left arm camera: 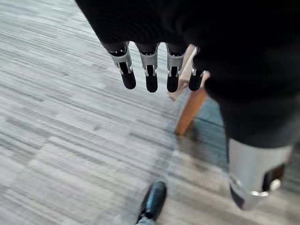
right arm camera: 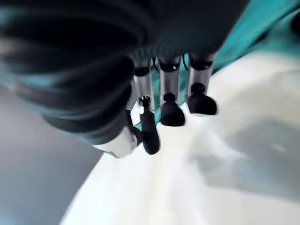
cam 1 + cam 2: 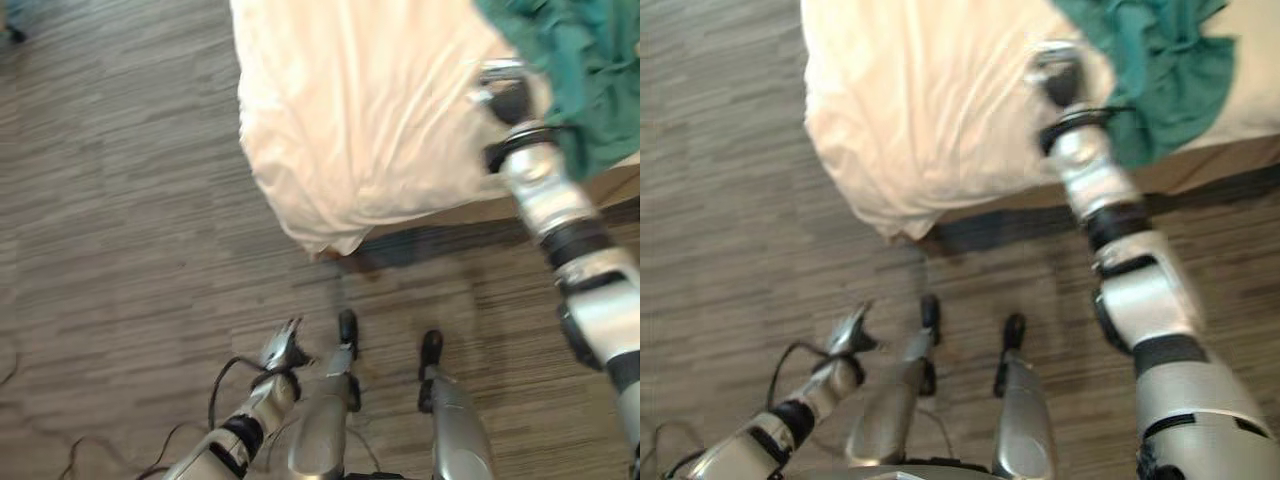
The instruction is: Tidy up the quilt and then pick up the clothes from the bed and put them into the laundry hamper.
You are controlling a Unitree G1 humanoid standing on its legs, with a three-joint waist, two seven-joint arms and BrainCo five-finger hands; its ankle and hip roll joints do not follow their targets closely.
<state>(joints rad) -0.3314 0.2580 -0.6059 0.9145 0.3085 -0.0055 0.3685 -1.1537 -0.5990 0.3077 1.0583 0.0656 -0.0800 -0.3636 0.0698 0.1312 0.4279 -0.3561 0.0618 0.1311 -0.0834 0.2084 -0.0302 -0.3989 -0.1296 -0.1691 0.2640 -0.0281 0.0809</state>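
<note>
Fingers first: the right robot hand (image 2: 164, 101) is up over the bed, its dark-tipped silver fingers (image 2: 172, 114) nearly closed over the pale cloth, though whether they hold anything I cannot tell. Right behind those fingertips sits the crumpled teal-green garment (image 3: 590, 70), bunched in folds on the bed's far corner, just beside the hand; the wrist view shows the teal cloth directly past the fingers, though whether a tip is touching it I cannot tell. From the head views that right robot hand (image 3: 505, 95) hovers at the edge of the garment, arm stretched forward over the mattress.

Underneath, the cream-white wrinkled quilt (image 3: 350, 110) spreads across the bed, its rumpled corner drooping over the edge towards the floor. A strip of the light wooden bed frame (image 3: 470, 210) peeks out below it, and the left wrist view catches a tan wooden bed leg (image 1: 190, 112) standing on the floor.

Down low on the other side, the left robot hand (image 3: 283, 347) hangs by the robot's side above the floor, well apart from the bed, fingers (image 1: 151, 75) straight and relaxed, holding nothing.

All around lies the grey-brown striped wood-grain floor (image 3: 120, 200). No writing, label or brand can be read anywhere.
</note>
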